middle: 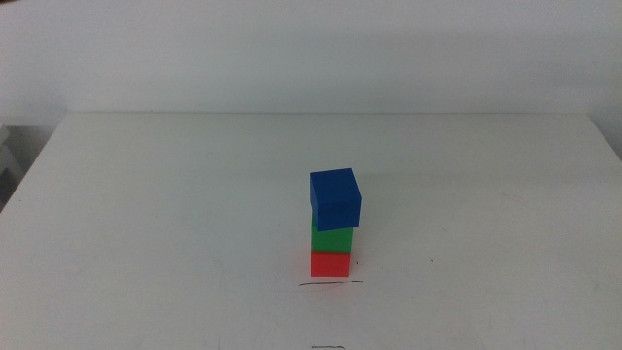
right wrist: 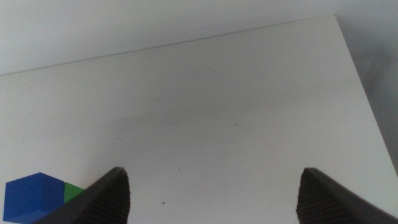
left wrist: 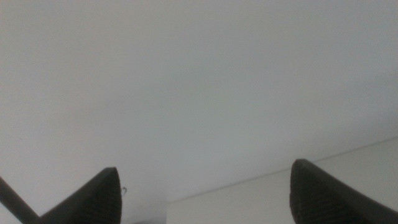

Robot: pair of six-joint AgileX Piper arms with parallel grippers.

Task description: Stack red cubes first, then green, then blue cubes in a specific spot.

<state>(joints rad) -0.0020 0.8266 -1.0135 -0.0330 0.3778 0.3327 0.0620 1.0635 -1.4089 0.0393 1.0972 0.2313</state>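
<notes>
**Three cubes stacked, both hands spread and clear**

The left hand (left wrist: 205,193) is spread wide with nothing between its jaws, over bare white near a far edge of the surface. The right hand (right wrist: 214,196) is likewise spread and holds nothing, the stack just beside one jaw. On the surface (middle: 146,214), the red cube (middle: 330,263) sits just behind the pen line (middle: 328,283), the green cube (middle: 331,238) on it, the blue cube (middle: 335,198) on top, slightly turned and overhanging. Open surface lies all round the stack, edges well apart
</notes>
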